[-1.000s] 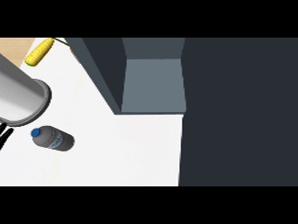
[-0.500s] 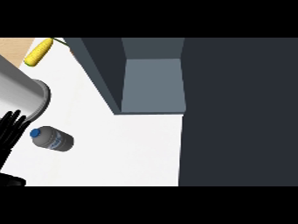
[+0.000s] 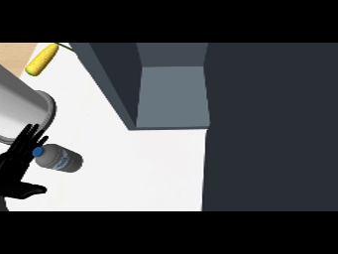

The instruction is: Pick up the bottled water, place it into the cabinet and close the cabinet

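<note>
1. Our left hand has risen further into view at the near left, fingers straight and released, grasping nothing.
2. Its fingertips now reach the blue cap of the bottled water, standing on the white counter.
3. The open cabinet waits farther right; grasping comes next, we judge.

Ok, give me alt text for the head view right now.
A black hand with straight fingers reaches beside the blue-capped water bottle standing on the white counter. The open grey cabinet stands behind; a corn cob lies far left.
</note>
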Controlling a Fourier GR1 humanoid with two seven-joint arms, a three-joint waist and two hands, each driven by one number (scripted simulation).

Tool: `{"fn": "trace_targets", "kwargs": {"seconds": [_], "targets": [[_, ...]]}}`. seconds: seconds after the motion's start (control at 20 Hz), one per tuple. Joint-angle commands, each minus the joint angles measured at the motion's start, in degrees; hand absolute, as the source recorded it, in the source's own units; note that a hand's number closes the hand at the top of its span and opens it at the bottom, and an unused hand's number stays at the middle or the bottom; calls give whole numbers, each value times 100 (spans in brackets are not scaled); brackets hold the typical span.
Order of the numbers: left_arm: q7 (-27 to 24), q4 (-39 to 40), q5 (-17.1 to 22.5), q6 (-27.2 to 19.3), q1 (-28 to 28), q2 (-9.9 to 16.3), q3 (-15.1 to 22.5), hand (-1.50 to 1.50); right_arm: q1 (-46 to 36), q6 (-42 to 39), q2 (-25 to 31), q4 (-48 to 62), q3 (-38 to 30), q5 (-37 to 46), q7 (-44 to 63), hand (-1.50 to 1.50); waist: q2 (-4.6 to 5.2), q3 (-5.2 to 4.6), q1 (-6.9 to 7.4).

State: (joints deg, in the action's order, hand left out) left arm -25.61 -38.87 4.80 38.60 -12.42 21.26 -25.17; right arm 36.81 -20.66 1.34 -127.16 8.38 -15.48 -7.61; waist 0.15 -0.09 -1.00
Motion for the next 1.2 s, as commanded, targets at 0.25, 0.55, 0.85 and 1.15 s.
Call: {"fn": "trace_targets", "kwargs": {"seconds": [0.25,0.55,0.85,1.15], "targets": [[-989,1615,-343,355,-647,289,187,-150,119,-201,28,249,-49,90,-418,-150,9,-4,-29],[-1212,2004,-351,372,-832,258,238,-150,168,-148,82,34,-41,-28,-167,-150,15,-8,-49],[-1652,2246,-524,219,-810,10,416,-150,-213,41,76,-113,-21,-86,213,-150,26,-12,-16],[-1336,2563,-276,454,-1080,-243,285,-150,-18,-109,72,-4,23,-88,-31,-150,42,-20,-99]]}}
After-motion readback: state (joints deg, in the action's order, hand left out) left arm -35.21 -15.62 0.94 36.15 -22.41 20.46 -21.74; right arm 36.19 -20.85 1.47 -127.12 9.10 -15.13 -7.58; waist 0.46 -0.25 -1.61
